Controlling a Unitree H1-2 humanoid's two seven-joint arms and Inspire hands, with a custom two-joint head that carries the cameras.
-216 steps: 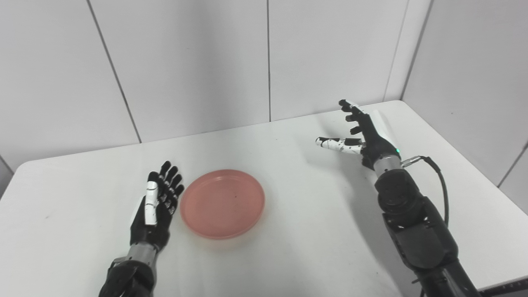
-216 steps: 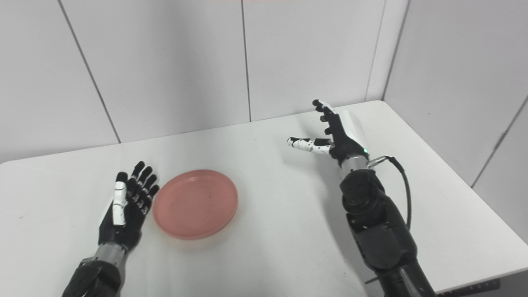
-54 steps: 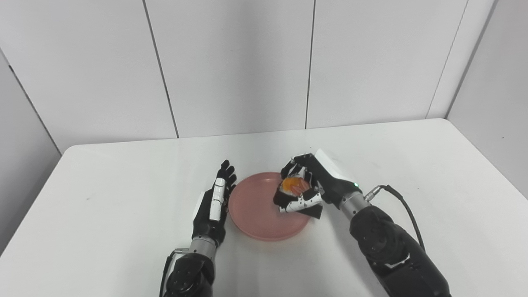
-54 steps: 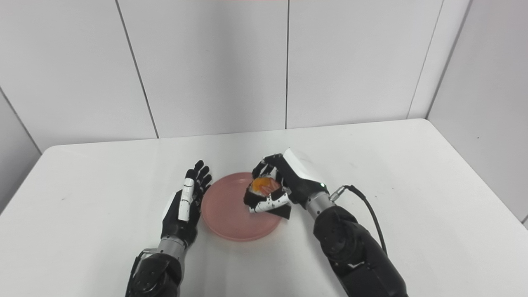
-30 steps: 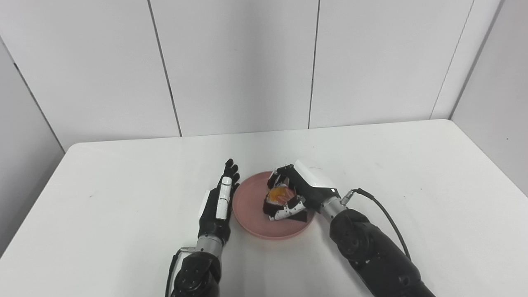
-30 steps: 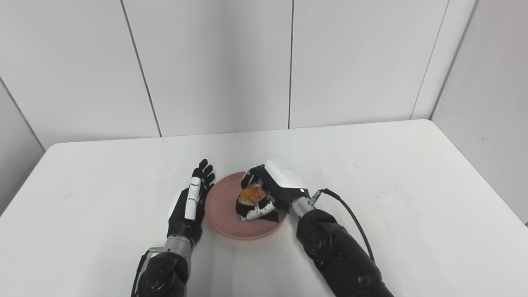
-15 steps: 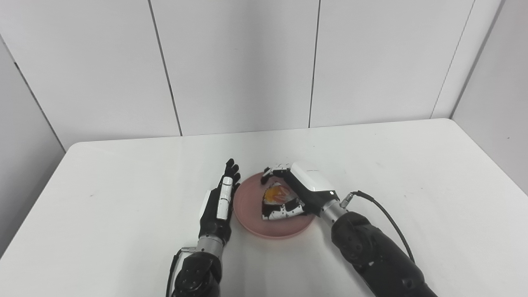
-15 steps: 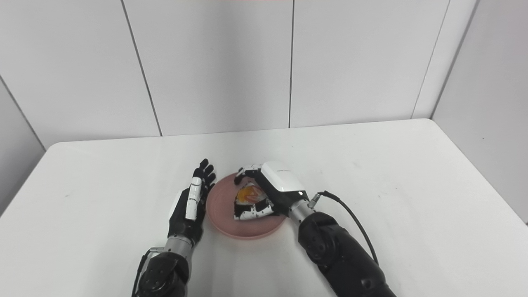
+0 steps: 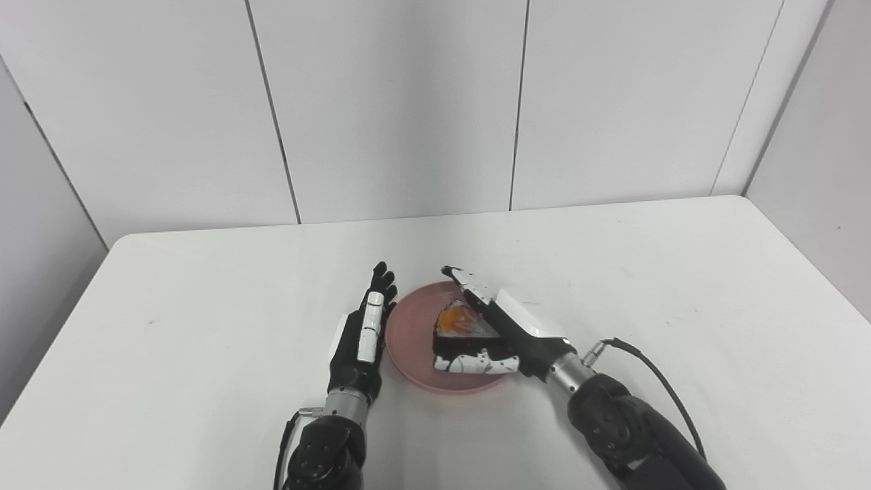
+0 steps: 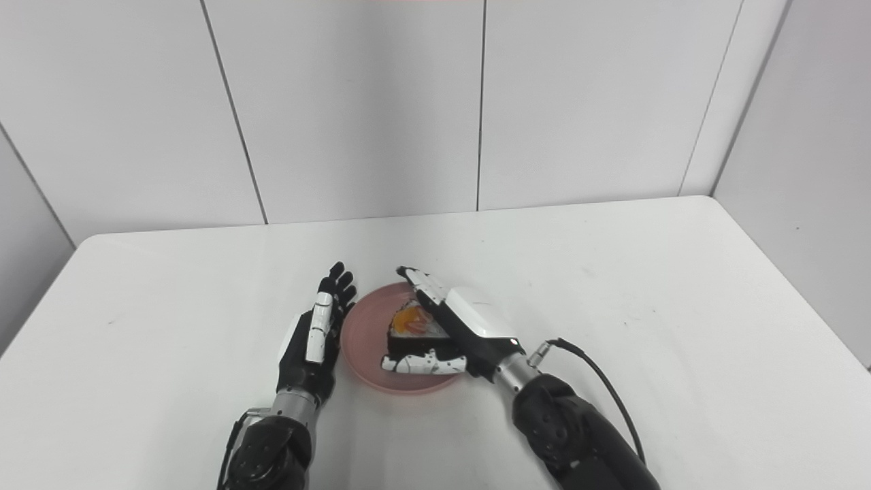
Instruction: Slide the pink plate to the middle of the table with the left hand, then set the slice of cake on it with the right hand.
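The pink plate point(image 9: 407, 340) lies near the middle of the white table point(image 9: 653, 272). A slice of cake point(image 9: 460, 328), dark-sided with an orange topping, rests on the plate's right half. My right hand point(image 9: 509, 325) is open around it: the fingers stretch out straight along the cake's far right side and the thumb lies along its near side. Whether they still touch the cake is unclear. My left hand point(image 9: 358, 335) is open, palm turned toward the plate, right beside its left rim.
White wall panels close off the table at the back and the right. A black cable point(image 9: 646, 357) loops off my right wrist above the table. The table's left edge point(image 9: 61, 327) drops off beside a grey wall.
My right hand lowered the cake onto the plate and then spread its fingers, letting go of it. The left hand has stayed beside the plate's rim.
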